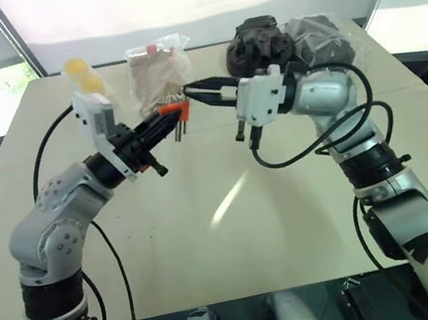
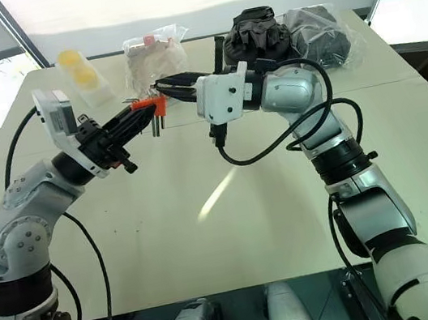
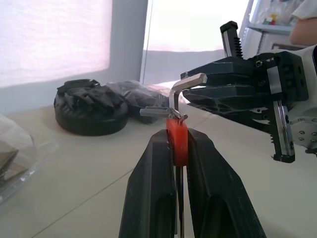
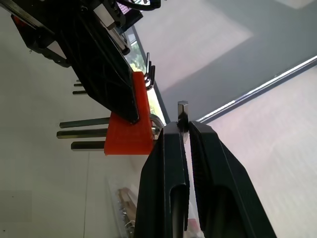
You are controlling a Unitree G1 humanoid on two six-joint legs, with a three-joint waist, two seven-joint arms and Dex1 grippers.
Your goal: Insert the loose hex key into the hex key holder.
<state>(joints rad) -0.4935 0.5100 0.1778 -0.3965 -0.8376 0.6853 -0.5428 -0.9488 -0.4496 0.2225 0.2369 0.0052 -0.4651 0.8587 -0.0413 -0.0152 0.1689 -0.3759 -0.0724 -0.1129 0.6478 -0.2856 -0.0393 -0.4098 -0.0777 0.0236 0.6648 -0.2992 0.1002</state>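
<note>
Above the table (image 1: 234,230), the left claw (image 3: 178,144) clamps the orange holder (image 3: 177,141); the right claw (image 4: 182,126), tips touching it, pinches the loose key (image 3: 181,89), long leg entering the holder.

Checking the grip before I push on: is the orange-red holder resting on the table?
No: the left end effector holds the hex key holder clamped between its fingers, up off the table.

The hex key holder (image 3: 177,141) is held at one end between the left end effector's (image 3: 177,148) fingers. The loose hex key's (image 4: 182,115) short leg is pinched in the right end effector (image 4: 183,130); its long leg enters the holder.
</note>
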